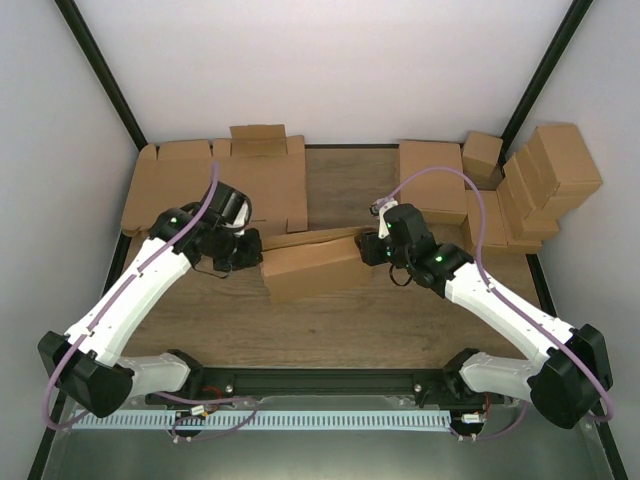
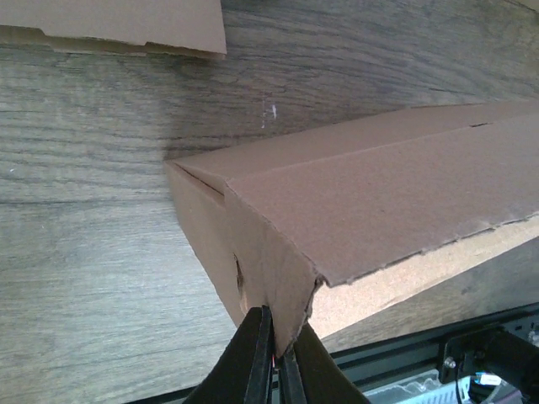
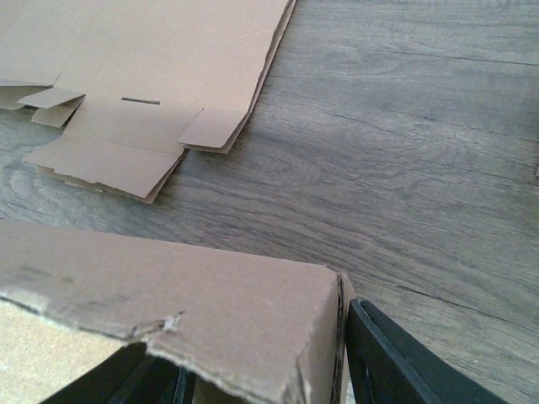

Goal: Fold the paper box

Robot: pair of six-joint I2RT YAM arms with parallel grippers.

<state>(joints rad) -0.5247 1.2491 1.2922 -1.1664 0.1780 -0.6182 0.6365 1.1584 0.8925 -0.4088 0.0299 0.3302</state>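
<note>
L end effector point(image 2: 276, 328) pinches paper box point(image 2: 379, 194), R end effector point(image 3: 253, 341) straddles.

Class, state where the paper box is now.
Top view: the paper box lies centrally between the left gripper and right gripper, in front of the flat cardboard sheets.

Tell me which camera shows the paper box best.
The top external view: the whole paper box shows, end to end. The left wrist view gives only one end; the right wrist view, only one corner.
</note>
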